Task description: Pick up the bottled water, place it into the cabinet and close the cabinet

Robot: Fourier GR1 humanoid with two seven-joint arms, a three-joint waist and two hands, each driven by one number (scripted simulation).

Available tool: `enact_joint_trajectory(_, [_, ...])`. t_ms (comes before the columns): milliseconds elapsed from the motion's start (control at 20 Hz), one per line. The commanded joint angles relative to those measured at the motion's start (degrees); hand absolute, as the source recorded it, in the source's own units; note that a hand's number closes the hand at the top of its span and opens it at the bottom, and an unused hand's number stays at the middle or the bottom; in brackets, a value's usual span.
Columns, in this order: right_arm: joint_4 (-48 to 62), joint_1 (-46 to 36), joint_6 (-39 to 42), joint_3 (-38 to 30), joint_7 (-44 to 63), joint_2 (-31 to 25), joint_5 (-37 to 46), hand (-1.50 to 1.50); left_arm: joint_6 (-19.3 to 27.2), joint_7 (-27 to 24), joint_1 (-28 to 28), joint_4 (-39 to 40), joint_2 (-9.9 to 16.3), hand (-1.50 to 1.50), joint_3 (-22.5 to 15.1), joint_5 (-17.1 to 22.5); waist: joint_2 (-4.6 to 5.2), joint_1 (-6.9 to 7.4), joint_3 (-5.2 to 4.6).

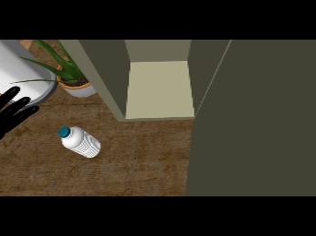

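- My left hand rests at the left edge, fingers straight, holding nothing.
- Bottled water lies on the wooden counter, outside the cabinet.
- I see its door open.

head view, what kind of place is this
Probably a kitchen counter: a wooden top with an open cabinet, a water bottle and a potted plant.

You get one view only, from the head, looking steeply down at the wood counter. It sits close: the open cabinet fills the top middle, its door blocks your right side. No second view shares anything.
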Motion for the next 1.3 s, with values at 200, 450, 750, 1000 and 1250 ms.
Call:
enact_joint_trajectory(200, [-9.9,5.8,-0.6,4.7,4.8,0.3,0.7,-1.50,-16.0,8.6,-5.7,20.8,12.9,-1.50,-1.3,17.3,-0.29,0.61,0.08])
enact_joint_trajectory(450, [-11.9,8.0,-1.3,8.4,5.4,0.4,3.8,-1.50,-21.8,11.4,-11.3,29.8,12.6,-1.50,-1.5,16.3,-0.25,0.56,0.08])
enact_joint_trajectory(750, [-13.1,3.3,-5.0,11.7,10.9,2.0,8.3,-1.50,-21.0,9.6,-12.8,29.0,3.4,-1.50,1.4,1.3,-0.38,1.24,0.07])
enact_joint_trajectory(1000, [-13.3,3.9,-6.1,13.2,11.4,1.1,9.2,-1.50,-18.0,8.0,-14.7,28.7,-3.2,-1.50,4.6,-9.6,-0.41,1.20,0.08])
enact_joint_trajectory(1250, [-17.6,6.9,-7.8,19.6,11.9,0.1,12.7,-1.50,-22.1,6.3,-15.8,35.3,-5.4,-1.50,7.8,-17.1,-0.42,0.39,0.02])
